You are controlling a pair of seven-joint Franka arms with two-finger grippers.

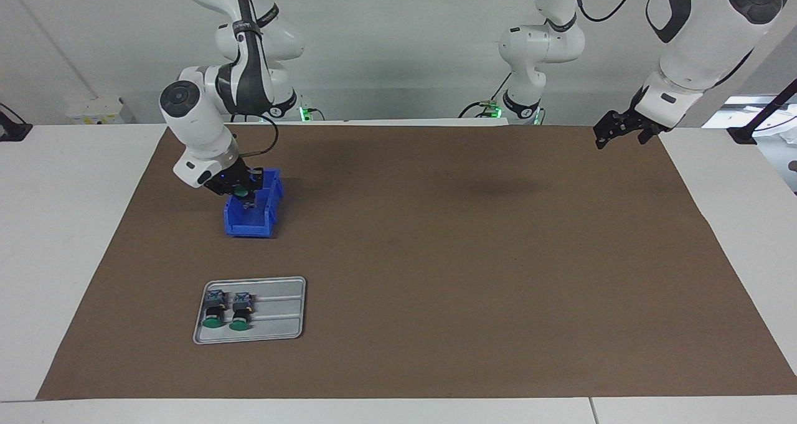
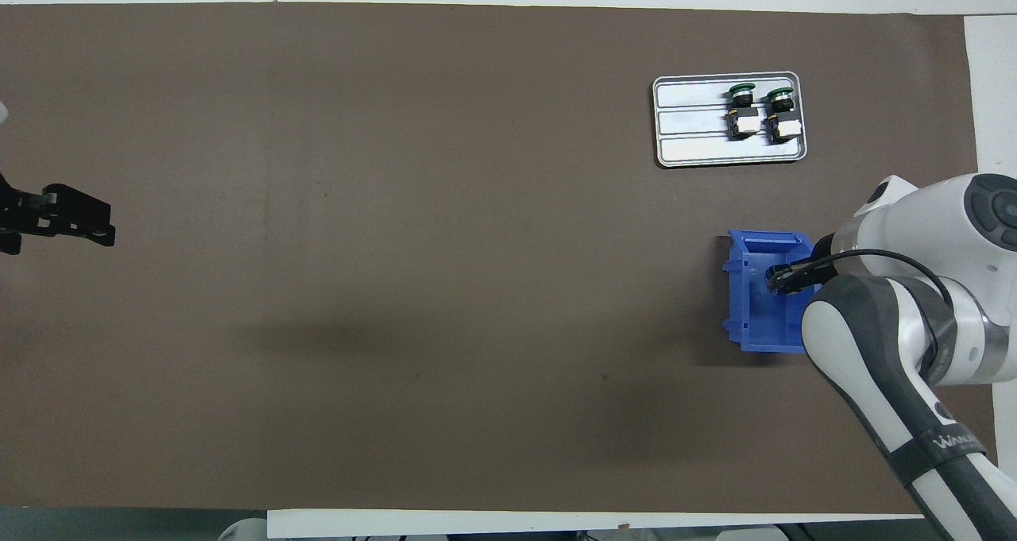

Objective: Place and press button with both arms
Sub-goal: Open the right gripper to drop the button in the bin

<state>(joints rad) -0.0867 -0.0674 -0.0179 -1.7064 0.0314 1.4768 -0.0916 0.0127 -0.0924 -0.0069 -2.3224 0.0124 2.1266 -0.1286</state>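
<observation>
The right gripper (image 1: 245, 195) hangs over the blue plastic bin (image 1: 261, 221), its fingers opening to let go of a green-capped button (image 1: 240, 193) just above the bin's open top; in the overhead view the fingertips and the bin's inside show, but the button itself cannot be made out there. Two more buttons (image 1: 215, 309) lie side by side on a grey ridged tray (image 1: 280, 312), farther from the robots than the bin, at the right arm's end of the table. The left gripper (image 1: 616, 131) waits in the air over the edge of the brown mat (image 1: 436, 256) at the left arm's end, fingers spread wide and holding nothing.
</observation>
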